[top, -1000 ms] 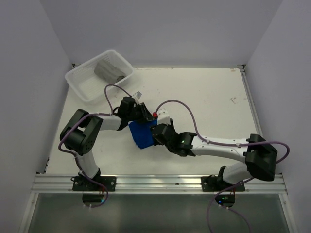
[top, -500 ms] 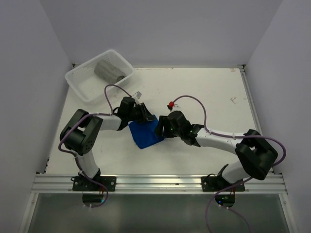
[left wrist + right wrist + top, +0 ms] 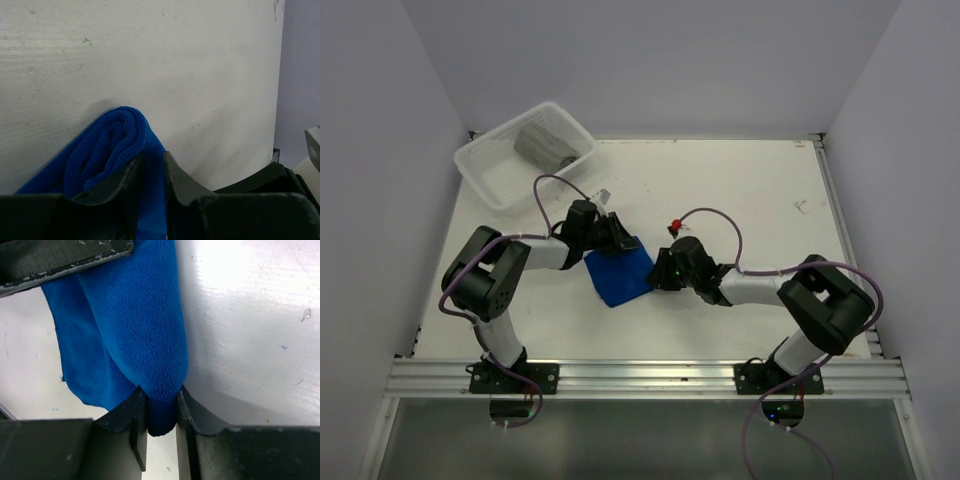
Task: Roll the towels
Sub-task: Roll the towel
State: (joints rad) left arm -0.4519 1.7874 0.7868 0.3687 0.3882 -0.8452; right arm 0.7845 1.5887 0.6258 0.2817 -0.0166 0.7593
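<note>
The blue towel [image 3: 621, 276] lies folded on the white table between my two grippers. My left gripper [image 3: 621, 239] is shut on its far edge; in the left wrist view the towel [image 3: 107, 150] bulges in folds beside the fingers [image 3: 177, 180]. My right gripper [image 3: 658, 273] is shut on its right edge; in the right wrist view the towel [image 3: 135, 325] is pinched between the jaws. The grey towel [image 3: 542, 145] sits rolled in the plastic basket at the back left.
The translucent white basket [image 3: 485, 170] stands at the table's back left corner. A small red-tipped part [image 3: 675, 223] sits on the right arm's cable. Purple cables loop over both arms. White walls close the table on three sides.
My right gripper has come down at the towel's right edge. The towel lies much as before. The left gripper has stayed in place.
</note>
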